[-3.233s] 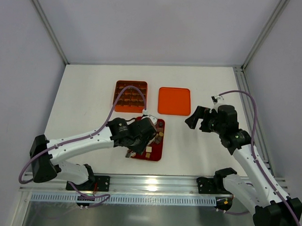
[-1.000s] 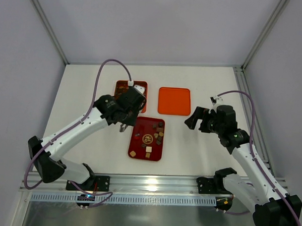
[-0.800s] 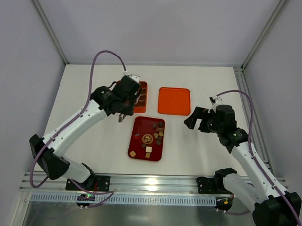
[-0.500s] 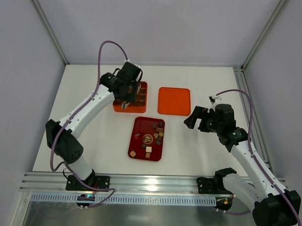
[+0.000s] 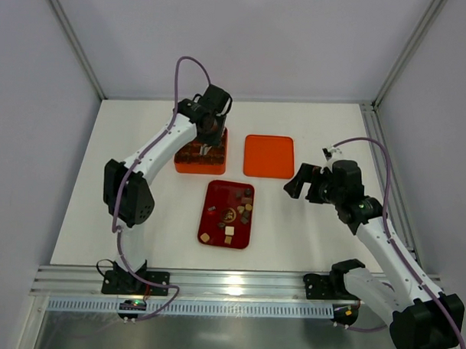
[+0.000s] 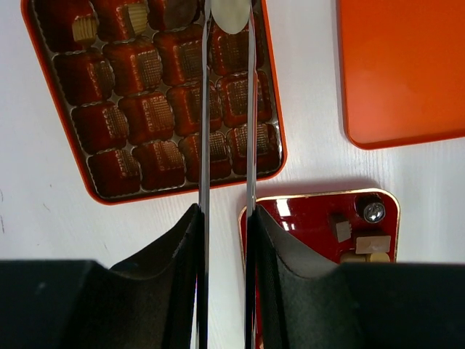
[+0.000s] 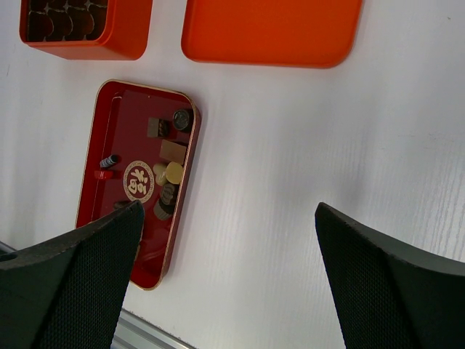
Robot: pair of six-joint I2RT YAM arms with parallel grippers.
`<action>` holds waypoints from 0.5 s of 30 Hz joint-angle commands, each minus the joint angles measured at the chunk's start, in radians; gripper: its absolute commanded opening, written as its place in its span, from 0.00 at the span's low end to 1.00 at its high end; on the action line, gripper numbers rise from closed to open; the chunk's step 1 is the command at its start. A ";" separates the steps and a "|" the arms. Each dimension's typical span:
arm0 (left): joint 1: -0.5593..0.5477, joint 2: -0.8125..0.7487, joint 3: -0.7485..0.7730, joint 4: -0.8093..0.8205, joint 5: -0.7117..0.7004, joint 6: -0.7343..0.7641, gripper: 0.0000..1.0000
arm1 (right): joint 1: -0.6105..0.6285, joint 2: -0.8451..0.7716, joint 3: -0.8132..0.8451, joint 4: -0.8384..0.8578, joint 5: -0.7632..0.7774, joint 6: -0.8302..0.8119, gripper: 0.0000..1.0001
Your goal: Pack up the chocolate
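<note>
My left gripper (image 5: 205,148) hangs over the orange box (image 5: 189,161) with a grid of cells. In the left wrist view it (image 6: 229,11) is shut on a round cream chocolate (image 6: 231,16) above the box's far cells (image 6: 149,116). A few pieces (image 6: 86,29) sit in the far row. Several dark, tan and cream chocolates (image 5: 243,208) lie in the dark red tray (image 5: 217,191); they also show in the right wrist view (image 7: 168,174). My right gripper (image 5: 304,185) is open and empty above bare table right of the tray (image 7: 120,116), with the jaws (image 7: 229,211) wide apart.
The flat orange lid (image 5: 269,156) lies right of the box, and shows in the left wrist view (image 6: 403,73) and the right wrist view (image 7: 272,29). A metal rail runs along the near table edge. Grey walls close the back and sides.
My left arm rose from the red tray and swung back over the orange box with a cream piece in its fingers. The right arm has barely moved.
</note>
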 commanded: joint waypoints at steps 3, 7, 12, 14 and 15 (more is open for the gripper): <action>0.010 0.028 0.061 0.026 -0.006 0.021 0.32 | 0.006 0.003 0.039 0.036 -0.007 -0.019 1.00; 0.013 0.033 0.047 0.038 -0.010 0.027 0.33 | 0.006 0.006 0.036 0.038 -0.009 -0.019 1.00; 0.022 0.038 0.042 0.044 -0.012 0.029 0.33 | 0.006 0.002 0.039 0.038 -0.011 -0.018 1.00; 0.025 0.042 0.042 0.047 -0.012 0.029 0.33 | 0.005 0.003 0.040 0.036 -0.011 -0.018 1.00; 0.026 0.044 0.042 0.047 -0.012 0.029 0.33 | 0.006 0.000 0.042 0.036 -0.011 -0.018 1.00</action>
